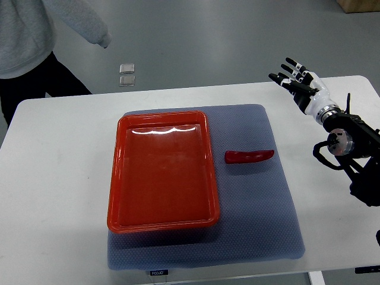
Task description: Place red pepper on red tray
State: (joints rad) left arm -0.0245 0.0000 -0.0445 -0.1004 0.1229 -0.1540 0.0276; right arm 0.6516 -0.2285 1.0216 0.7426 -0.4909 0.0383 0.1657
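A red pepper (249, 157) lies flat on the blue-grey mat (255, 202), just right of the red tray (122, 178). The tray has nothing in it and sits on the mat's left half. My right hand (295, 78) hovers over the table's far right corner, well above and to the right of the pepper, with its fingers spread and holding nothing. Its arm (347, 142) comes in from the right edge. The left arm does not show.
A person in a grey top (24, 35) stands at the far left behind the white table (53, 196). Two small clear squares (127, 74) lie on the floor beyond the table's far edge.
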